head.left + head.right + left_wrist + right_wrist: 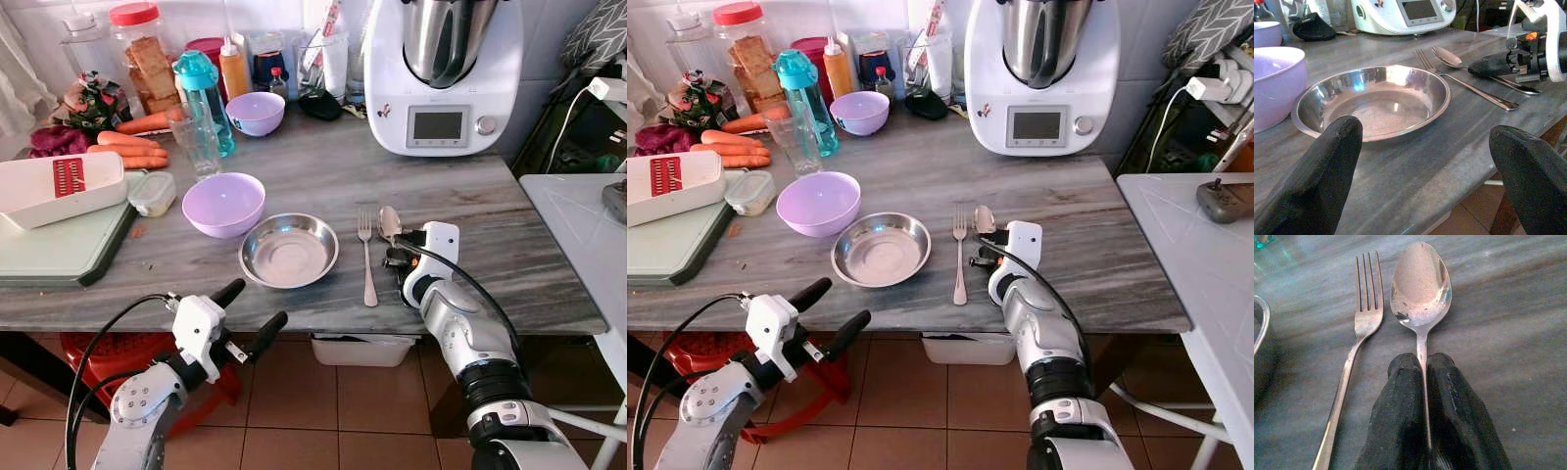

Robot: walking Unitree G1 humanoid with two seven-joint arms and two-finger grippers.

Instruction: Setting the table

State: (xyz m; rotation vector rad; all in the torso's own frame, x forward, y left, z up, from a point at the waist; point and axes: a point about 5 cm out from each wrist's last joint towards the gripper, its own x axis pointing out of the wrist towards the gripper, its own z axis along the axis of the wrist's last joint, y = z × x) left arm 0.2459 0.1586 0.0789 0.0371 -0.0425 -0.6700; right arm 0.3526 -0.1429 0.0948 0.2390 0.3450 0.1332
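right claw (1422,364) clamped on spoon (1421,289) handle, beside fork (1365,308).

- the spoon (1421,286) and fork (1367,308) are gleaming as polished metal.
- the steel plate (289,250) is shining, mirror-glossy.
- the lilac bowl (223,204) is looking like matt plastic.
- the table (490,225) is showing a smooth, grey-veined, stone-like surface.

Home kitchen: food processor (443,73), carrots (132,149).
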